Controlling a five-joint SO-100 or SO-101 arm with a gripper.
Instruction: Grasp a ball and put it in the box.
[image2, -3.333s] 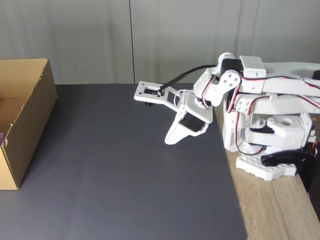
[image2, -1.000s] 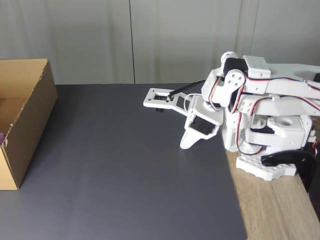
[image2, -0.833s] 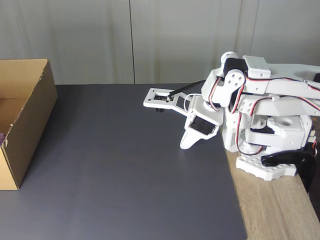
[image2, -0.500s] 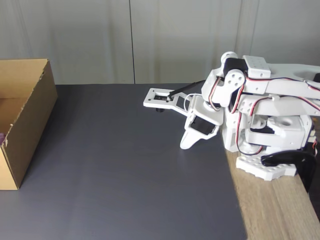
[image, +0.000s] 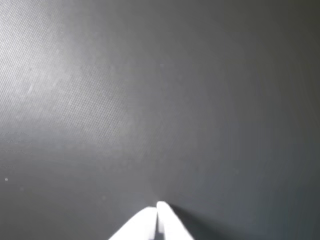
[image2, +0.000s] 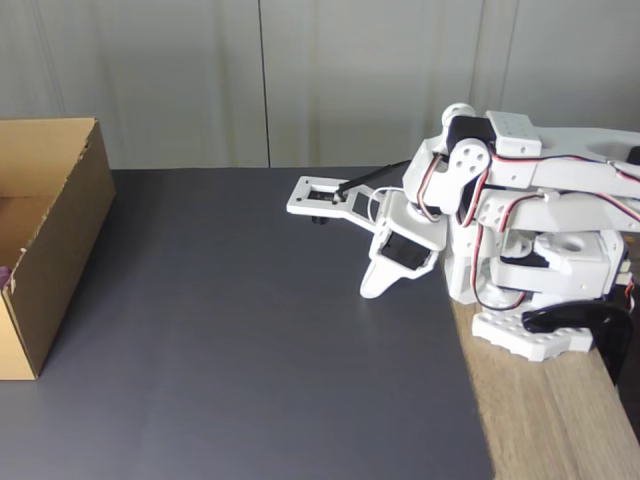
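The brown cardboard box (image2: 62, 228) stands open at the left edge of the fixed view. Just inside it, at the frame's edge, a small purple patch of the ball (image2: 3, 273) peeks out; the rest is cut off. My white arm is folded back against its base on the right. My gripper (image2: 371, 290) points nearly level, low over the dark mat, far right of the box. In the wrist view the gripper (image: 157, 206) is shut, its two white tips pressed together over bare mat with nothing between them.
A dark grey mat (image2: 250, 340) covers the table from the box to the arm. The arm's white base (image2: 530, 290) sits on a wooden strip (image2: 540, 420) at the right. A grey wall stands behind.
Since the oldest frame the arm has pulled back to the right and folded in toward its base. Over the last second nothing has moved.
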